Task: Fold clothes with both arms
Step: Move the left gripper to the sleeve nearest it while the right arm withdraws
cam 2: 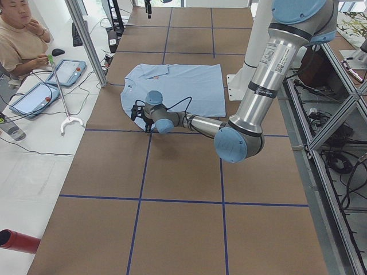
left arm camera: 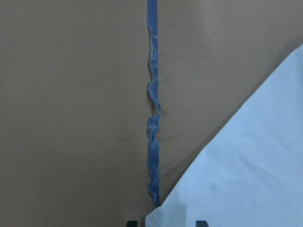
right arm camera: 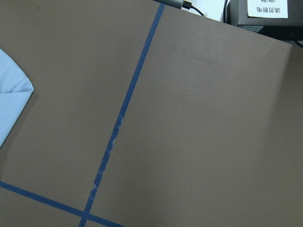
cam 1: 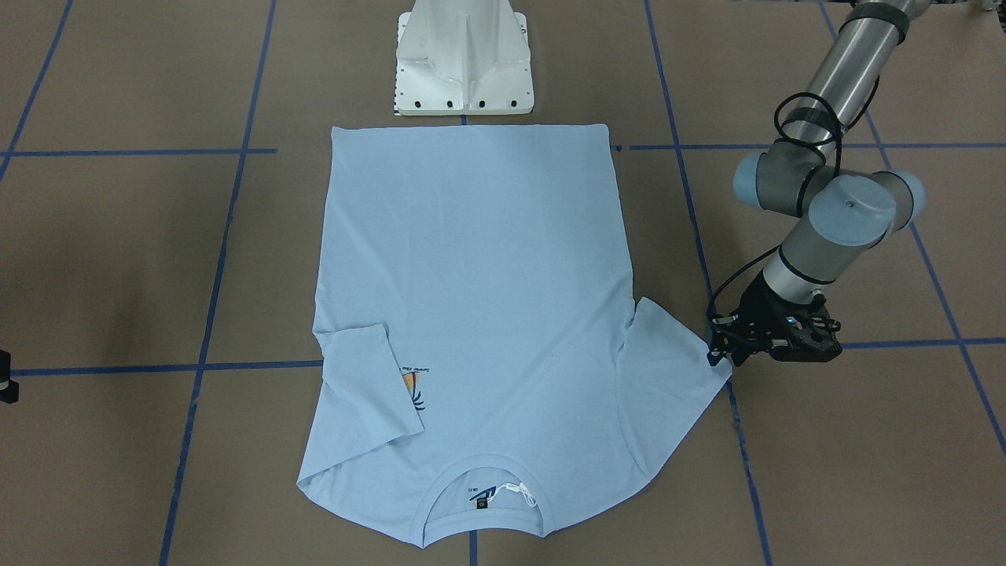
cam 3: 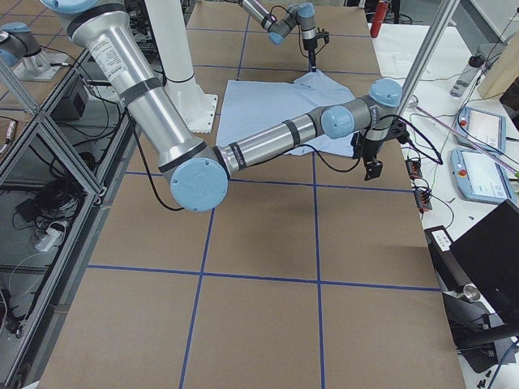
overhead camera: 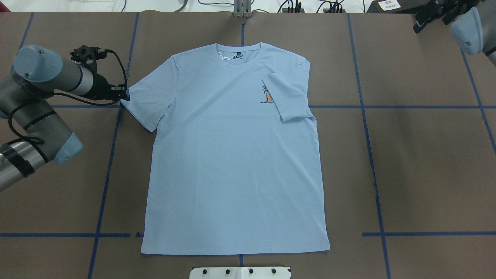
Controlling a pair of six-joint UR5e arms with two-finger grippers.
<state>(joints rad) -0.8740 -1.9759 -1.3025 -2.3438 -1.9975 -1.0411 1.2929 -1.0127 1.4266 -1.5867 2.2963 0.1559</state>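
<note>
Straddling the shirt's [overhead camera: 232,155] sleeve tip [overhead camera: 131,95] with the left claw [overhead camera: 124,96] spread, aimed mostly down at it; cannot tell for the far right claw [overhead camera: 428,15].

Brown table covering [overhead camera: 426,174] is marked into a grid with blue tape [overhead camera: 426,234]; the tape is frayed in the left wrist view. White pedestal base [cam 1: 464,59] is seen at one edge. Seated operator [cam 2: 20,34] and two tablets [cam 2: 70,71] are noted alongside.

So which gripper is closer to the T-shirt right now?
Left. The left gripper sits at the tip of the T-shirt's spread sleeve; the right gripper hangs far off, near the table's far corner.
</note>
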